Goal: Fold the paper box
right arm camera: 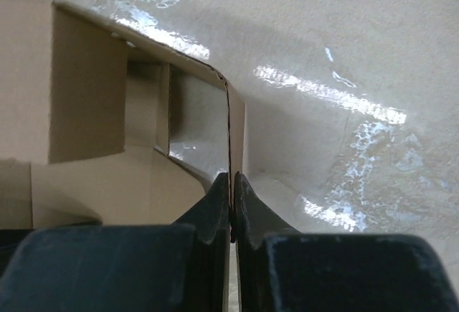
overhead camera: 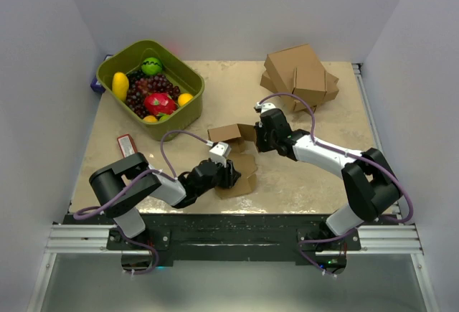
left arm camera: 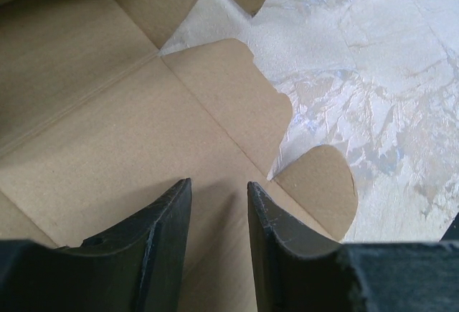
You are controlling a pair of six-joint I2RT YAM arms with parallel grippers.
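Right hand (right arm camera: 231, 177) clamped on paper box (overhead camera: 247, 167) upright flap; left hand (left arm camera: 219, 186) low, apart over flat panel.

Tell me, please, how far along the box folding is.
Early. Done: one end of the plain brown kraft cardboard box stands up as walls. In hand: the right hand pinches an upright wall; the open left hand sits over a flat panel. Left: the near panels and flaps lie flat.

far on my left: green tub (overhead camera: 183, 117) holding fruit (overhead camera: 159, 102) | far on my right: heaped brown cartons (overhead camera: 301, 72) | my left edge: small red packet (overhead camera: 127, 145) flat on table (overhead camera: 308, 179)
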